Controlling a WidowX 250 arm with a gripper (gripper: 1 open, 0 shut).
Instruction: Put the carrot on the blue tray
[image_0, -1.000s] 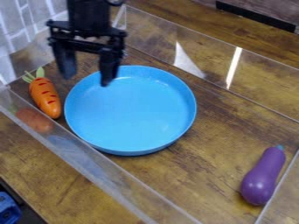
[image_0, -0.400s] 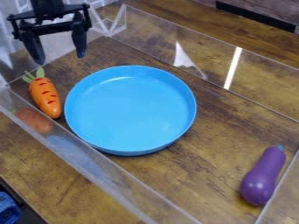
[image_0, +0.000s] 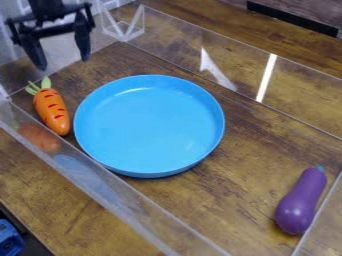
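Observation:
The orange carrot (image_0: 51, 109) with a light green top lies on the wooden table, just left of the blue tray (image_0: 148, 125). The round tray holds nothing. My gripper (image_0: 51, 62) hangs at the top left, behind and above the carrot, apart from it. Its two dark fingers (image_0: 83, 46) point down and stand open with nothing between them.
A purple eggplant (image_0: 302, 200) lies at the front right of the table. Clear plastic walls (image_0: 254, 75) run around the work area, one close to the carrot's left side. Tiled wall stands at the far left.
My gripper has moved left from over the tray's back rim to the top left above the carrot, staying open. Carrot, tray and eggplant have not moved.

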